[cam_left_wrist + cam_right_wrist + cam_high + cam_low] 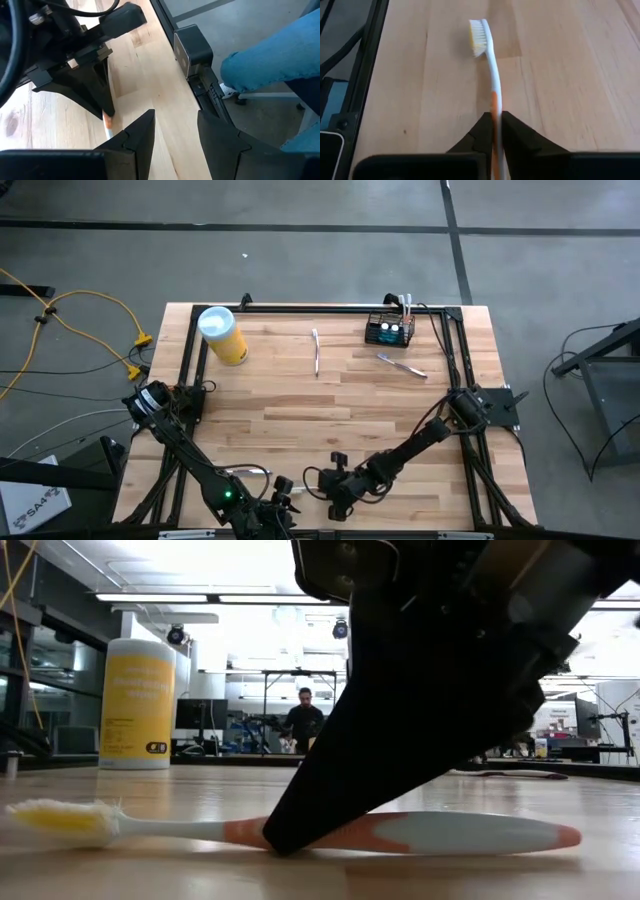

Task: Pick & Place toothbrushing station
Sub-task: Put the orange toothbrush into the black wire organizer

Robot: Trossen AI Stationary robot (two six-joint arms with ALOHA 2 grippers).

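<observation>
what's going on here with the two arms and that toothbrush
The right gripper has its fingers closed on an orange-and-white toothbrush lying flat near the table's front edge. The left gripper waits open beside it. The black mesh basket sits at the far side, with two more toothbrushes lying loose nearby.

Grey concrete floor [300, 260], yellow cable [90, 305] across it; bright ceiling lights [215, 597].

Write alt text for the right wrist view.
The right pincer is closed around the orange-and-white handle of a toothbrush lying on the wooden table; its pale bristle head points away from the camera.
</observation>
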